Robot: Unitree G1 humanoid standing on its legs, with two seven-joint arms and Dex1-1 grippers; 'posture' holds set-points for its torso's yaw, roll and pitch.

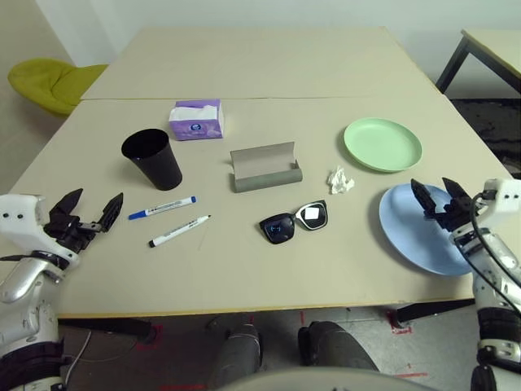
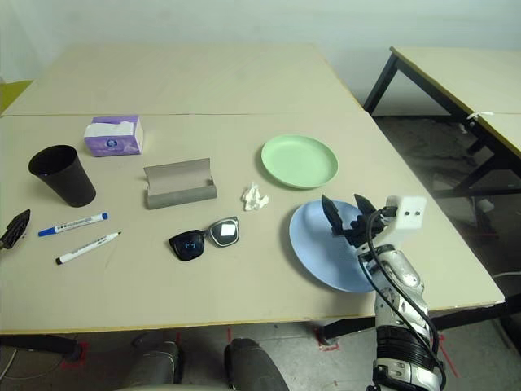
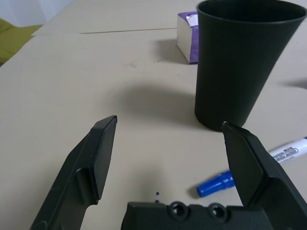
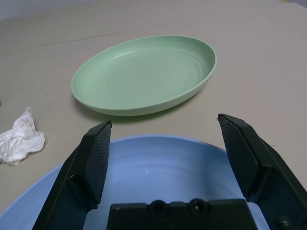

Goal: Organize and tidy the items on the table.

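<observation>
Nothing looks tidied yet on the beige table point(image 1: 244, 269): every item lies loose, so by the look of it the whole job is still ahead. Taking the grey glasses case point(image 1: 266, 168) near the middle as the landmark, the light blue plate point(image 1: 411, 236) sits well off toward the robot's right and nearer the robot, bare, with the right gripper point(image 4: 165, 160) hovering over its far edge, fingers spread wide and holding nothing. The pale green plate point(image 1: 383, 144) lies to the case's right and slightly farther back, just beyond the blue one and apart from it, also bare. The black cup point(image 1: 152, 159) stands upright to the case's left; nothing can be made out inside it. The left gripper point(image 3: 168, 163) waits well to the case's left near the table edge, fingers wide apart, empty, aimed at the cup. The case itself lies open with nothing in it, and the black sunglasses point(image 1: 295, 221) rest just in front of it, folded on the table. A purple tissue box point(image 1: 196, 120) sits behind the case, to its left. Two white marker pens point(image 1: 162, 208) lie to the case's front left, beside each other. The crumpled white tissue point(image 1: 339, 180) lies just right of the case.
</observation>
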